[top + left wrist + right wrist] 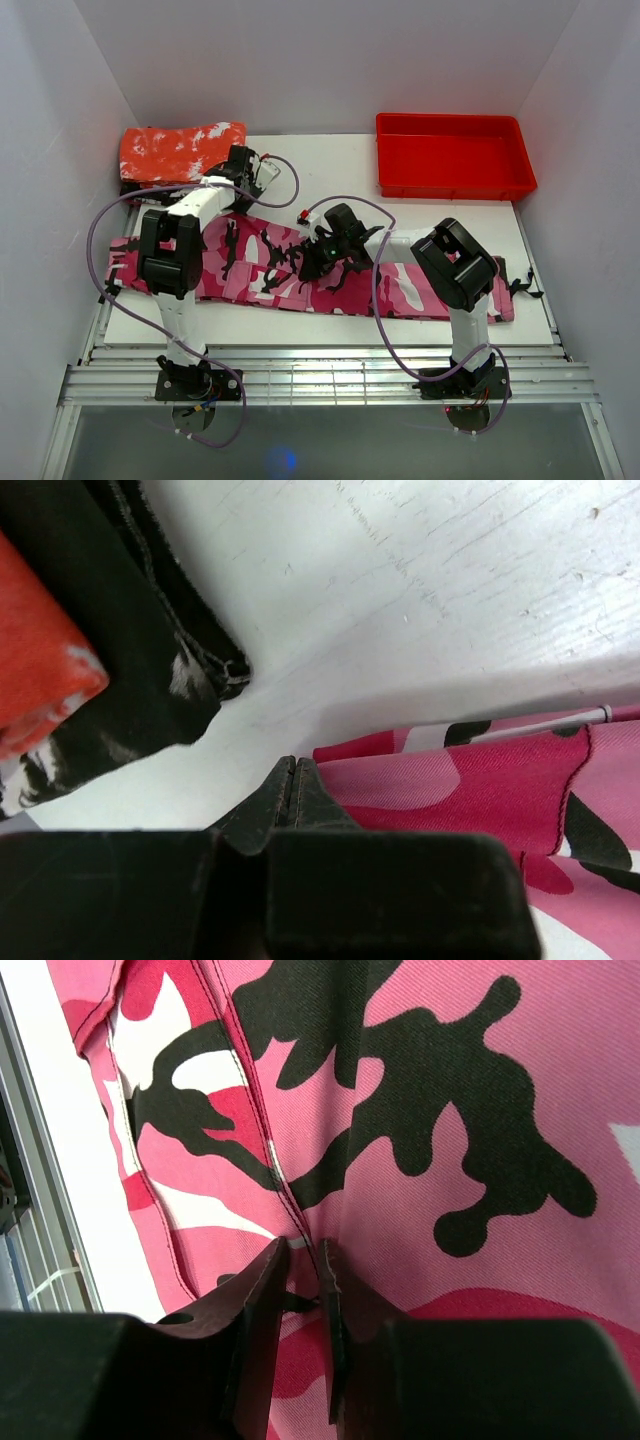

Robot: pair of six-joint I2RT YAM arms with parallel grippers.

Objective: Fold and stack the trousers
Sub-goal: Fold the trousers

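Camouflage trousers (248, 272) on table (330, 170), outside tray (455, 188)

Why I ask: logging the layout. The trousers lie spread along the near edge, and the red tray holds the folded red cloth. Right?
No. The top external view shows the red tray empty; the folded red cloth lies at the table's far left. The trousers part stands.

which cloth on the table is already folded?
The red white-speckled cloth at the far left: it sits as a compact folded rectangle. The pink camouflage trousers lie stretched out full length across the near side.
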